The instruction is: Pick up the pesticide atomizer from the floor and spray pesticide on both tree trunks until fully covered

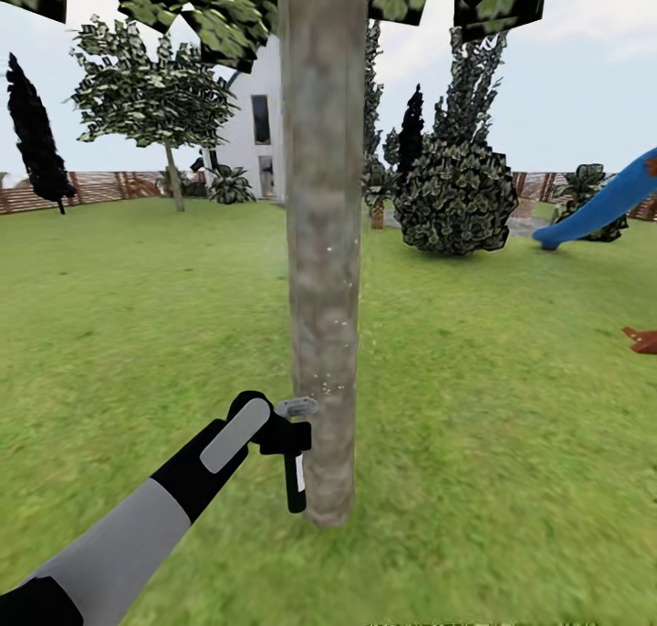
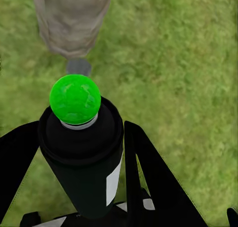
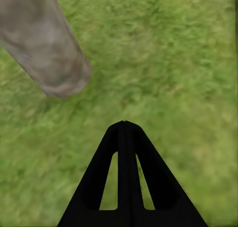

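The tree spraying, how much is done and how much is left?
Done: the small dark green atomizer with the grey head is off the grass, held by the left end effector. In hand: it sits beside the thick grey-brown trunk, which shows a few white specks, so coverage looks only partial. Left: the rest of this trunk, then the far leafy tree.

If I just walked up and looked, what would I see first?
First the big grey-brown tree trunk standing in the middle of the grass lawn, with tiny white specks on its bark. Right beside its lower part, the left gripper holds the pesticide atomizer, whose bright green ball glows in the left wrist view. Far right, a blue slide pokes in.
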Motion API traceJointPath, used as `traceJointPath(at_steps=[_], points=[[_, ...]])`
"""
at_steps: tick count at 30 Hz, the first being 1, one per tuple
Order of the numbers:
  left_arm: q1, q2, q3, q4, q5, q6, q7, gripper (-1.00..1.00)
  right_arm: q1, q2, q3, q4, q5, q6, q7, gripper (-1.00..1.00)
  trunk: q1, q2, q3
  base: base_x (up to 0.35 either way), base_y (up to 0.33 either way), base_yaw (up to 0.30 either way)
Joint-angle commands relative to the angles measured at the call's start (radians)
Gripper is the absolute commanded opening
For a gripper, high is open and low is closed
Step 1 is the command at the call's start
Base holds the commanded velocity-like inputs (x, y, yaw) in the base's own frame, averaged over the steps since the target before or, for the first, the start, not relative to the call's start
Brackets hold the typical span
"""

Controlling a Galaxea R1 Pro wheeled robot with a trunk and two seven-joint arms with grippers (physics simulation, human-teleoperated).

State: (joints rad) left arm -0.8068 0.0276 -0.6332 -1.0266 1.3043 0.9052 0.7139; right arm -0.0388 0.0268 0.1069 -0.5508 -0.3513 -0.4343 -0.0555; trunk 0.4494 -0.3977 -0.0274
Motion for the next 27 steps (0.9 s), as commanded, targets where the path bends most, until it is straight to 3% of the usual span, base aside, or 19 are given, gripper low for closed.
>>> traceJointPath(at_steps=[1,27], points=[[-0.001,0.001,-0.003,-0.002,0.010,-0.002,0.010,-1.00,-0.001,-0.001,0.007,0.000,-0.008,-0.004,-0.006,-1.00,0.001,-0.002,-0.002,0.000,0.350,-0.247],[0.000,0.014,-0.003,-0.003,0.010,-0.002,0.009,-1.00,-0.001,-0.001,0.006,0.000,-0.008,-0.004,-0.006,-1.00,0.001,-0.002,-0.002,0.000,0.350,-0.247]])
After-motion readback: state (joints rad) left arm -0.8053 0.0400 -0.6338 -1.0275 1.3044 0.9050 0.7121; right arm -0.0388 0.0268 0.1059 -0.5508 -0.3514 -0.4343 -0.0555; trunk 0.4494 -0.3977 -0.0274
